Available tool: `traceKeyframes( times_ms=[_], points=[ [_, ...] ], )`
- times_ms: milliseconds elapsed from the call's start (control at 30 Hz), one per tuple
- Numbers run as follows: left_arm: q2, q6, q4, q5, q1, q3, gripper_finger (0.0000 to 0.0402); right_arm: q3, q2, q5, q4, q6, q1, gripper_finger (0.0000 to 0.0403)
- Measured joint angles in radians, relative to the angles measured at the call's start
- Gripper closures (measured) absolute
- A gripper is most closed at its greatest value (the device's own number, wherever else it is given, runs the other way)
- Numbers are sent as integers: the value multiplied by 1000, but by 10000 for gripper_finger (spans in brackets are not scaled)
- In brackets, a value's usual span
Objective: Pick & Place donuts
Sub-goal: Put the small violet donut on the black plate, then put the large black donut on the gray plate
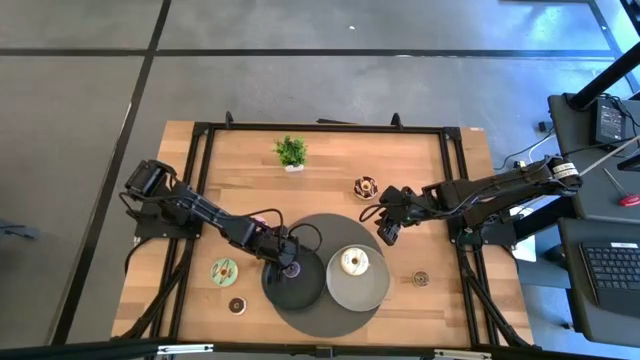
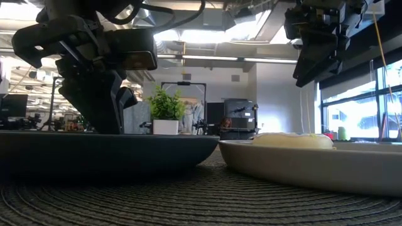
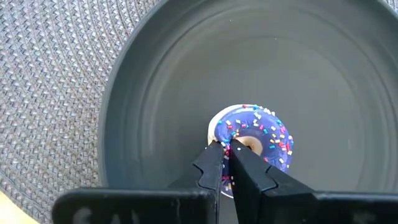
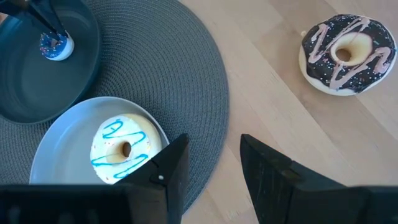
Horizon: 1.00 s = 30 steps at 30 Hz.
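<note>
A tiny purple-iced donut with sprinkles (image 3: 255,138) lies in the dark plate (image 1: 300,290), and my left gripper (image 3: 225,149) is shut on it from above. A white donut with blue lines (image 4: 121,149) lies flat on the light grey plate (image 1: 378,285). My right gripper (image 4: 214,158) hovers open over the round mat's far right edge, between that plate and the chocolate donut (image 1: 366,186) on the wood. A green donut (image 1: 223,270) and two tiny brown donuts (image 1: 237,305) (image 1: 421,279) lie on the table. A pink shape (image 1: 262,214) is mostly hidden behind the left arm. My left gripper pinches the purple donut's ring (image 3: 229,132) between its two fingers, at the side nearest the wrist. The fingers (image 3: 211,163) come down from above, slanting. The donut's underside rests on the dark plate's floor (image 3: 292,81).
Both plates sit side by side on a round grey woven mat (image 1: 325,320) at the table's near middle. A small green potted plant (image 1: 291,152) stands near the far edge. A black frame borders the wooden top. Bare wood shows to the far left and near right.
</note>
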Motion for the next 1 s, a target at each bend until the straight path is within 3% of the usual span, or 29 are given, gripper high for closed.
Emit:
traceKeyframes(
  times_ms=[167,467,900,1000],
  points=[
    [0,-7,0,1,0,0,376,0,0,0,0,-2,0,257],
    [-5,-10,-2,1,0,0,322,0,0,-1,1,0,0,257],
    [-103,-14,-23,25,19,-1,291,0,0,-4,25,3,-8,257],
    [-150,-30,-23,41,39,-1,290,0,-1,-8,-16,114,-57,257]
  ],
)
